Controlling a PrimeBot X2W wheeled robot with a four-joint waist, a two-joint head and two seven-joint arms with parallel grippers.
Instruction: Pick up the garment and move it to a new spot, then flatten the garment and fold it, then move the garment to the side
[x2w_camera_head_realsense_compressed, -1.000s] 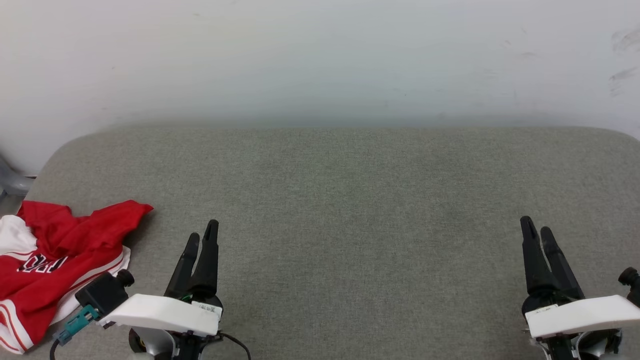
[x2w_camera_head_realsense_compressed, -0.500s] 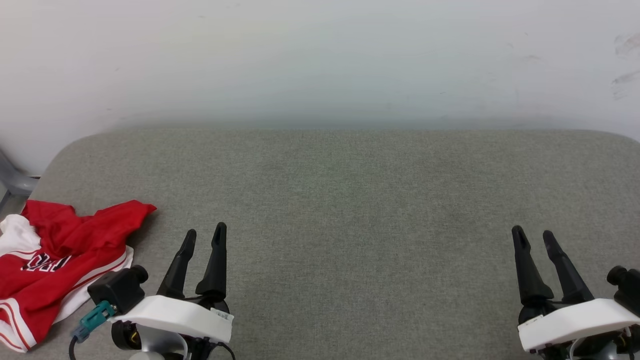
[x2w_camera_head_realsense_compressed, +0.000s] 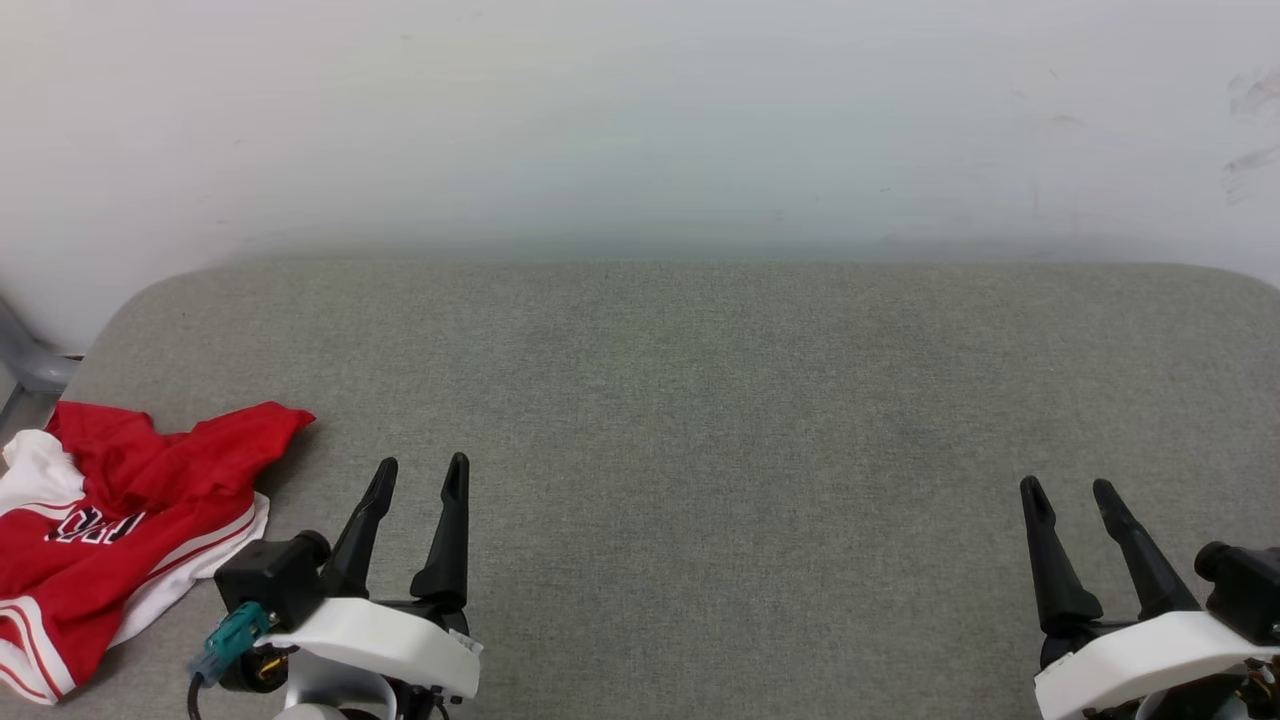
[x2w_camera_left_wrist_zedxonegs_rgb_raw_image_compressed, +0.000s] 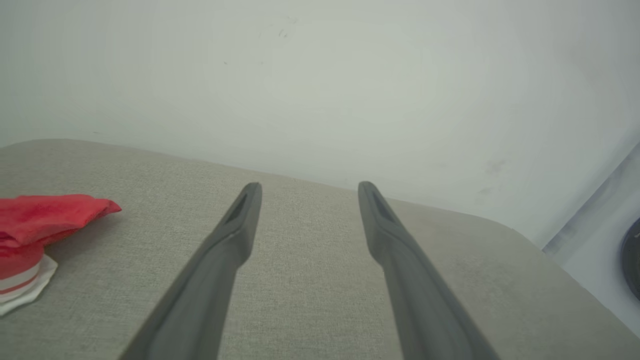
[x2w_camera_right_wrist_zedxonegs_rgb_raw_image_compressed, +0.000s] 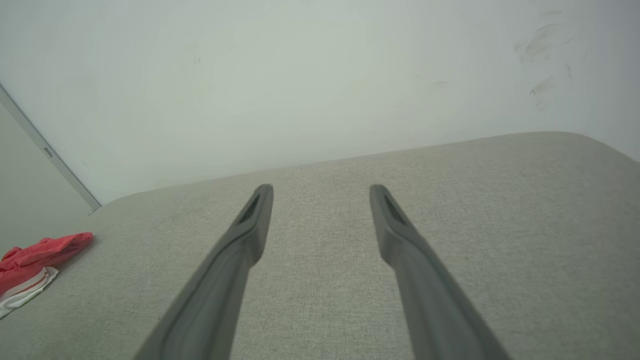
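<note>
The garment (x2w_camera_head_realsense_compressed: 110, 520), a red jersey with white-and-red striped trim and black lettering, lies crumpled at the left edge of the grey padded table (x2w_camera_head_realsense_compressed: 700, 400). It shows again at the left in the left wrist view, garment (x2w_camera_left_wrist_zedxonegs_rgb_raw_image_compressed: 45, 220), and far left in the right wrist view, garment (x2w_camera_right_wrist_zedxonegs_rgb_raw_image_compressed: 35, 260). My left gripper (x2w_camera_head_realsense_compressed: 421, 472) hovers open just right of the jersey, apart from it, with nothing between its fingers (x2w_camera_left_wrist_zedxonegs_rgb_raw_image_compressed: 235, 235). My right gripper (x2w_camera_head_realsense_compressed: 1067, 488) is open near the table's front right, fingers (x2w_camera_right_wrist_zedxonegs_rgb_raw_image_compressed: 395, 225) empty.
A pale wall (x2w_camera_head_realsense_compressed: 640, 120) rises directly behind the table's far edge. A grey chair part (x2w_camera_head_realsense_compressed: 25, 365) sits beyond the table's left corner. The table's broad grey top stretches between the two grippers.
Both grippers stayed open and turned nearly in place. The picture shifted slightly; the jersey lies as before.
</note>
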